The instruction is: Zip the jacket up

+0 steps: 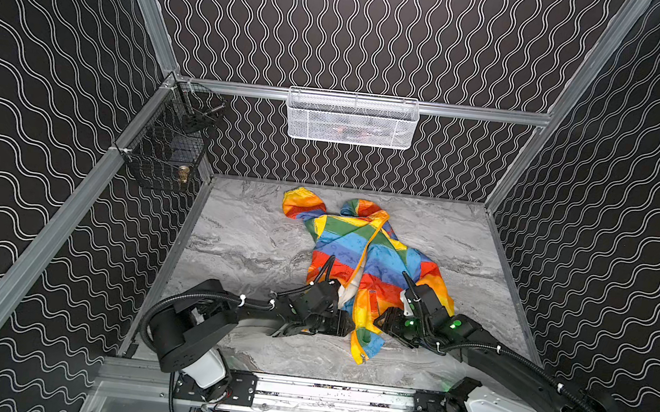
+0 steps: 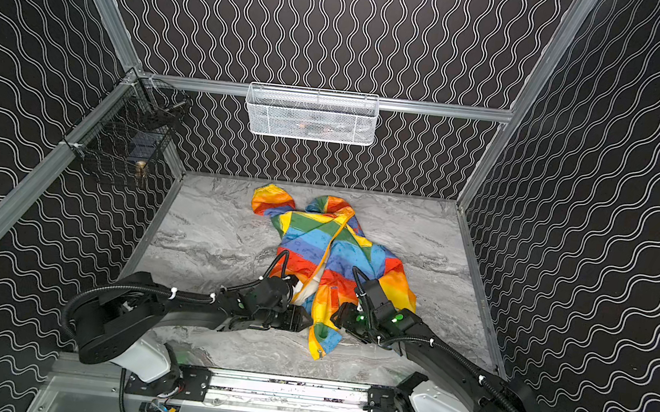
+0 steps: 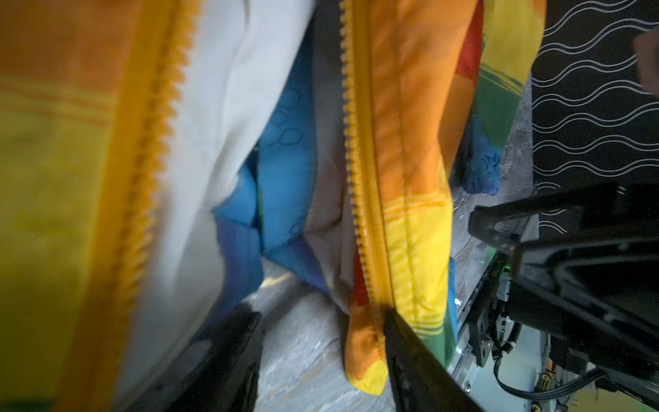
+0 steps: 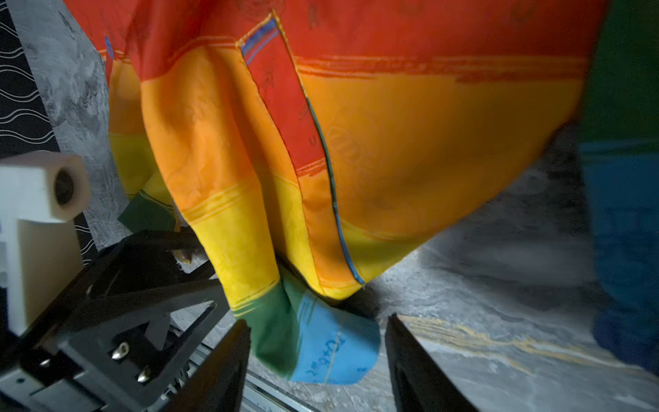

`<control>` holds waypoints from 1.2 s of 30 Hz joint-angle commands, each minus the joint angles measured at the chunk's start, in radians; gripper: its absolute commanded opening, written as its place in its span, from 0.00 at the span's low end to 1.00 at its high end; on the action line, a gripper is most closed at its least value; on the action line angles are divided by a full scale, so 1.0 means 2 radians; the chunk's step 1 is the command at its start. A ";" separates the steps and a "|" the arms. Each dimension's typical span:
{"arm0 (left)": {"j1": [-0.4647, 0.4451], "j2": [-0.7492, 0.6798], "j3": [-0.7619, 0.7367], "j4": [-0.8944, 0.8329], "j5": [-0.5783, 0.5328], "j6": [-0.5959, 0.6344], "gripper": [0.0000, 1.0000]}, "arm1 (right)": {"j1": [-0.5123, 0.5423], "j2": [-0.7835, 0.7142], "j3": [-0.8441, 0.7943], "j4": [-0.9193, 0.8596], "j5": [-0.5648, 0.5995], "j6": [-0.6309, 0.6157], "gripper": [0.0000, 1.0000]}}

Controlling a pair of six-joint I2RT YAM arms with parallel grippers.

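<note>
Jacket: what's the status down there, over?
Both open: left gripper beside a zipper edge, right gripper astride the hem corner. Jacket on the table, front unzipped at the bottom. No obstruction seen.

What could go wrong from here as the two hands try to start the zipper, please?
1. The zipper halves lie apart with white lining bulging between them; the open left hand could pinch lining instead of zipper.
2. The open right hand straddles only a hem corner of the jacket; the thin fabric may slip out.
3. Both hands face each other closely across the hem, so they might collide.
</note>
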State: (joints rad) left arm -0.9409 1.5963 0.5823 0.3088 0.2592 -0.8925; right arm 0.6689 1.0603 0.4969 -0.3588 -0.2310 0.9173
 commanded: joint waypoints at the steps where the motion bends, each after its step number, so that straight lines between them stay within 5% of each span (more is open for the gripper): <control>1: -0.003 0.021 0.001 -0.004 0.004 -0.018 0.57 | 0.006 0.005 -0.007 0.025 -0.001 0.019 0.62; 14: -0.005 0.000 -0.022 0.098 0.012 -0.041 0.46 | 0.007 0.055 -0.036 0.074 -0.006 0.021 0.43; 26: -0.005 -0.008 -0.009 0.112 0.037 -0.034 0.10 | 0.008 0.069 -0.032 0.087 -0.006 0.020 0.22; 32: -0.005 -0.044 0.022 0.026 0.026 -0.002 0.00 | 0.008 0.069 -0.033 0.081 -0.004 0.016 0.21; 36: -0.005 -0.066 0.036 -0.021 0.015 0.015 0.00 | 0.008 0.057 -0.015 0.049 0.011 0.007 0.43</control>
State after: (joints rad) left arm -0.9501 1.4830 0.6407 0.3523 0.3122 -0.9089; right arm 0.6827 1.1889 0.4438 -0.2272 -0.2394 0.9489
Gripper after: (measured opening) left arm 0.047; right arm 0.396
